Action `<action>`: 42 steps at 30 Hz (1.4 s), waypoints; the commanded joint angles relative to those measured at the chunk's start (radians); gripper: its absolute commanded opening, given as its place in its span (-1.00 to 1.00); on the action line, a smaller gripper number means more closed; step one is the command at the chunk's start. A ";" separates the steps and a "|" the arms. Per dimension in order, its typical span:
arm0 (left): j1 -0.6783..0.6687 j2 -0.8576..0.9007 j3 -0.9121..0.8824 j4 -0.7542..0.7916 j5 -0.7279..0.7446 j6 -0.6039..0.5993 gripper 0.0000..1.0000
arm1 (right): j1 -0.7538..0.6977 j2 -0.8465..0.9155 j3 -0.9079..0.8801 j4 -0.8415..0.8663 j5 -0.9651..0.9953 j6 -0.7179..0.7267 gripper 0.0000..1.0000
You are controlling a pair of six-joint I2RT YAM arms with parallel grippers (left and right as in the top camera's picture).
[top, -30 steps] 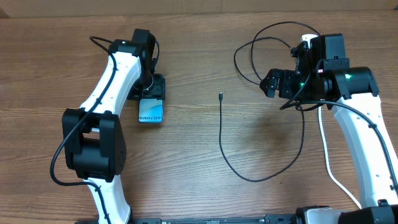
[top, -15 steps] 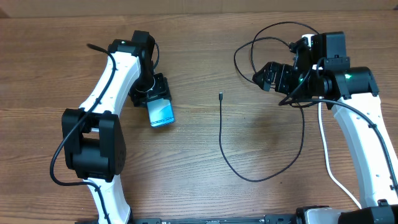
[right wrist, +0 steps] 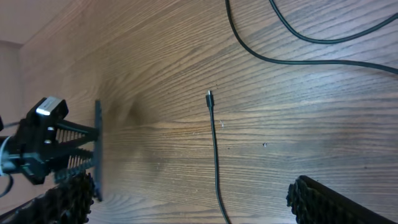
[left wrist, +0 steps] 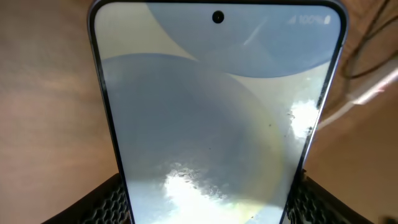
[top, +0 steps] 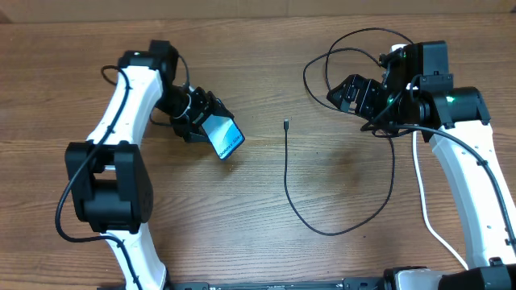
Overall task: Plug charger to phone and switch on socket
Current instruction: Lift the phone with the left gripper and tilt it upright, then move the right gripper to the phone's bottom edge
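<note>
- The left gripper point(top: 203, 122) was clamped on the phone point(top: 225, 135), its fingers point(left wrist: 115, 200) pressing the two long edges near one short end. The lit screen faced up at a tilt.
- Seen from overhead, the phone sat at about 9 o'clock of the connector tip point(top: 286, 123), apart from it.
- The right gripper point(top: 347, 90) hung with its jaws spread wide and nothing between them, at about 2 o'clock of the tip.
- The charger point(top: 287, 185) lay loose on the table point(top: 242, 234). From the tip it ran toward 6 o'clock, curled round, then climbed toward 1 o'clock under the right arm.
- The socket could not be made out clearly behind that arm.
- The phone looked rigid, light and glass-faced, so slippery and best pinched by its edges, never the screen.
- The camera hole showed at the gripped end, so the charging port probably sat at the free end. That would likely leave room for the plug-in.
- The cable looked thin, limp and very light. Gripped far back, it would likely flop and buckle.
- The best hold seemed to be the stiff connector body just behind the tip, taken from the 3 o'clock side and kept in line with the port.
</note>
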 commanded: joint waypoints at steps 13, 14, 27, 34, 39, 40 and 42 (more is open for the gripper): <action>0.047 -0.004 0.034 -0.155 0.493 -0.144 -0.91 | 0.005 0.002 -0.006 0.017 -0.010 0.013 1.00; 0.047 -0.004 0.034 -0.159 0.513 -0.144 -0.92 | 0.005 0.002 -0.006 0.017 -0.010 0.013 1.00; 0.047 -0.004 0.034 -0.158 0.452 -0.177 -0.92 | 0.020 0.002 -0.006 0.024 -0.010 0.014 1.00; 0.047 -0.004 0.034 -0.119 0.235 -0.345 -0.91 | 0.129 0.029 -0.006 0.091 -0.010 0.040 1.00; 0.047 -0.004 0.034 -0.090 0.158 -0.411 -0.92 | 0.240 0.081 -0.006 0.150 -0.010 0.068 1.00; 0.047 -0.004 0.034 -0.089 0.135 -0.424 -0.92 | 0.264 0.095 -0.006 0.164 -0.010 0.084 1.00; 0.047 -0.004 0.034 -0.086 0.092 -0.437 -0.91 | 0.308 0.121 -0.006 0.195 -0.010 0.109 1.00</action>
